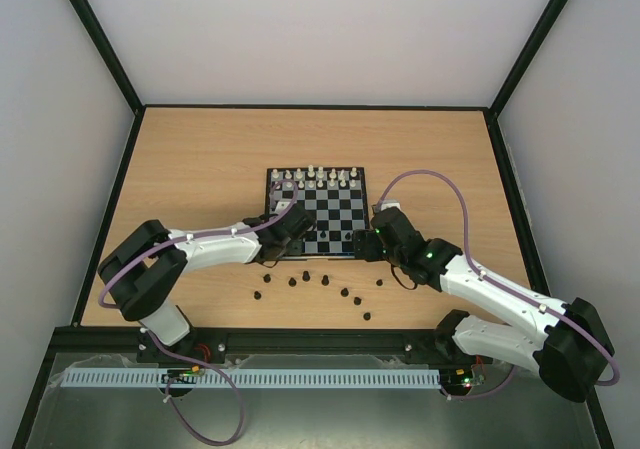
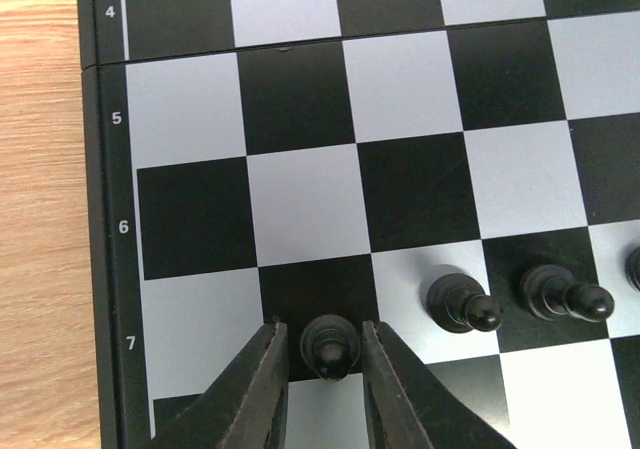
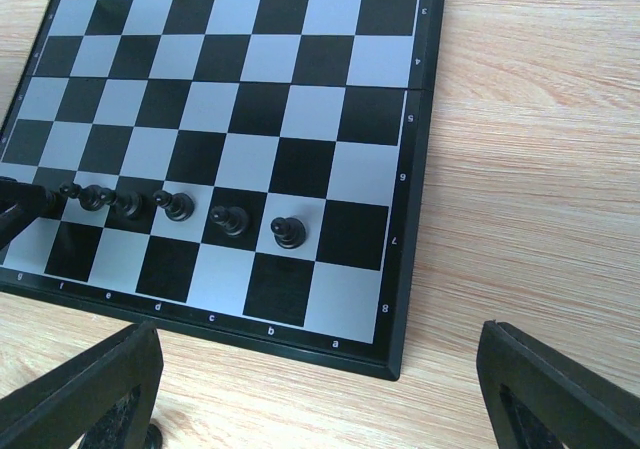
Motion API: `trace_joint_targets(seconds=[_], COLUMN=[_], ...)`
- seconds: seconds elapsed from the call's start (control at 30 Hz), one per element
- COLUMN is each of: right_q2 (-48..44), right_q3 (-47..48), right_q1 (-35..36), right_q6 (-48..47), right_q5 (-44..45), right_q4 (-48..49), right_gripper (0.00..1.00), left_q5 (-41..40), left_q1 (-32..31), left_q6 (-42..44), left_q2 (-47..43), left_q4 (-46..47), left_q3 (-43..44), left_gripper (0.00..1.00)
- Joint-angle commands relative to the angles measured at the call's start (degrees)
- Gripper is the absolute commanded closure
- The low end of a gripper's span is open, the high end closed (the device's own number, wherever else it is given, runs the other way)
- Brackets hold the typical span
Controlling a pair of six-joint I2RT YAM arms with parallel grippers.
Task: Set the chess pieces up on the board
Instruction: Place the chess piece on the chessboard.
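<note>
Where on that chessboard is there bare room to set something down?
Free: the board's middle rows between the white pieces and the black pawns, plus the near row behind them. Crowded: the pawn row, where the left end effector flanks one pawn.

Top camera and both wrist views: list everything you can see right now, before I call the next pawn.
board: one, black and pale grey checks, table centre
white pieces: count unclear, cream, board's far rows
black pawns: six, row 7, files b to g
loose black pieces: about nine, on the table in front of the board
table: one, light wood
left gripper: fingers flanking the g-file pawn, narrow gaps showing
right gripper: wide open, by the board's near right corner
</note>
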Motion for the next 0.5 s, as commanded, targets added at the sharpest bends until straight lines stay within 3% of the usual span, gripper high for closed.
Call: trace_joint_targets(seconds=[0.0, 0.3, 0.47], right_q2=[-0.83, -0.64, 0.06], right_q3=[-0.84, -1.13, -0.96], right_q1=[0.21, 0.16, 0.16], right_q6=[0.24, 0.24, -0.02], right_q5=[-0.17, -0.65, -1.7], right_q4=[-1.08, -0.67, -0.44], right_gripper=[0.13, 0.13, 0.09], left_q5=[-1.71, -3.53, -5.47], left_q1=[-0.39, -0.86, -0.9], left_q6=[0.08, 1.85, 4.18], left_q2=[-0.43, -5.19, -13.38], left_q4=[-1.2, -3.77, -4.48], left_q3=[0.9, 2.25, 1.21], left_gripper=[0.74, 0.61, 0.38])
